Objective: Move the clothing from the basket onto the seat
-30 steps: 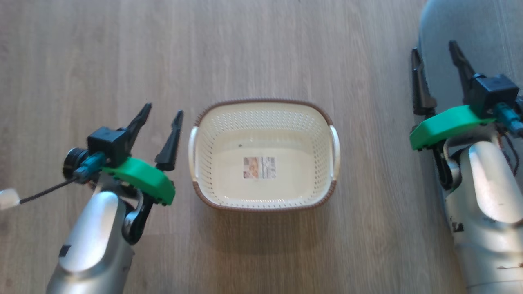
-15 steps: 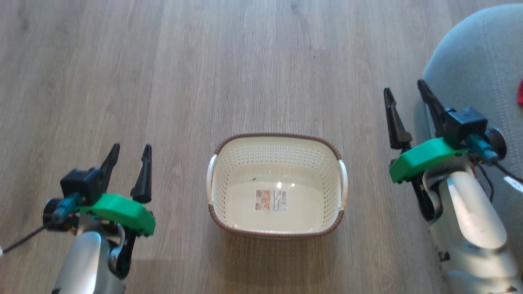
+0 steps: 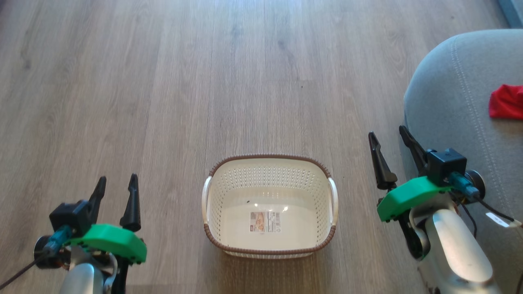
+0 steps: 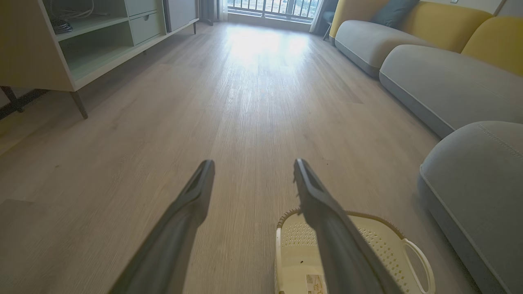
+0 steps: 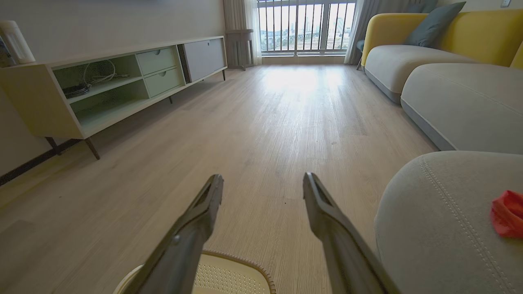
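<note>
The cream basket [image 3: 269, 181] with a brown rim stands on the wooden floor, holding nothing but the label sticker [image 3: 265, 221] on its bottom. A piece of the red clothing [image 3: 506, 102] lies on the grey seat [image 3: 453, 94] at the right edge. My left gripper [image 3: 117, 181] hangs open to the left of the basket, nothing between its fingers. My right gripper [image 3: 389, 134] is open to the right of the basket, beside the seat's front corner. The left wrist view has the basket [image 4: 294, 253] low right; the right wrist view has the clothing [image 5: 506, 214] on the seat [image 5: 433, 212].
More grey sofa cushions [image 4: 445, 81] with yellow backs line the right side of the room. A low open cabinet [image 5: 102, 90] on legs stands along the left wall. Wooden floor [image 3: 245, 81] stretches ahead toward a window with railings [image 5: 306, 28].
The head camera has tilted up and back, so the basket sits lower in the picture and more of the seat with red clothing shows. Both arms have drawn back, still open.
</note>
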`<state>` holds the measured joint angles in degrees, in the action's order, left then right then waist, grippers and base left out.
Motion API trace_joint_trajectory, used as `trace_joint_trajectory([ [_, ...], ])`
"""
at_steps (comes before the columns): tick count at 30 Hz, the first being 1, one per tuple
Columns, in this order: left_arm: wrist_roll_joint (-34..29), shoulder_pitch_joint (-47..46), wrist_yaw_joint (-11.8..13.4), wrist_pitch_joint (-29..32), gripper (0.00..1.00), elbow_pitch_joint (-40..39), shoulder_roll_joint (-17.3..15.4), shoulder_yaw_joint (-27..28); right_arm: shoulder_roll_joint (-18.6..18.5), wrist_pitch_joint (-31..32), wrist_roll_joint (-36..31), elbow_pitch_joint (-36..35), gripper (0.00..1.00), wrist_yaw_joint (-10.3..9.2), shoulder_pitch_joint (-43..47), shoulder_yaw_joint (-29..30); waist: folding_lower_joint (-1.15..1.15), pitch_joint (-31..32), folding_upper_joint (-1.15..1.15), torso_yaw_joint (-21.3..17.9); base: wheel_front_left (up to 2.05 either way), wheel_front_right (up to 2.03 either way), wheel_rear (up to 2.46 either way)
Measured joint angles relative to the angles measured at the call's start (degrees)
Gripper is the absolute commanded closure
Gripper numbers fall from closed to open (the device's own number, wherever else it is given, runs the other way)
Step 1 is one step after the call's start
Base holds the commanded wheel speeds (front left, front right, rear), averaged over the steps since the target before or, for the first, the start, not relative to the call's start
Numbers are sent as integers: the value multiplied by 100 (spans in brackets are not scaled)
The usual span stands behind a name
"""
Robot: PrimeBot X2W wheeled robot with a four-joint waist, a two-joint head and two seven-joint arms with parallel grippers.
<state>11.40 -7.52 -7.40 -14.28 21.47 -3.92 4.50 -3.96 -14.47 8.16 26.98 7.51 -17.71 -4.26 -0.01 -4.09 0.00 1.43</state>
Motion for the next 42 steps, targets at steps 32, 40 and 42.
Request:
trace_joint_trajectory([
  [32, -291, 616, -1, 0, 0, -308, 124, 209, 35, 1, 158, 158, 0, 0, 439, -129, 0, 410, 0, -60, 0, 0, 0],
  [40, -248, 933, 0, 44, 100, 222, 189, 133, 36, 42, 183, 678, 100, 0, 897, -148, 0, 408, 0, -65, 0, 0, 0],
  [42, -122, 989, 0, 94, 100, 246, 192, 135, 36, 71, 307, 687, 100, 0, 1002, -142, 0, 409, 0, -66, 0, 0, 0],
])
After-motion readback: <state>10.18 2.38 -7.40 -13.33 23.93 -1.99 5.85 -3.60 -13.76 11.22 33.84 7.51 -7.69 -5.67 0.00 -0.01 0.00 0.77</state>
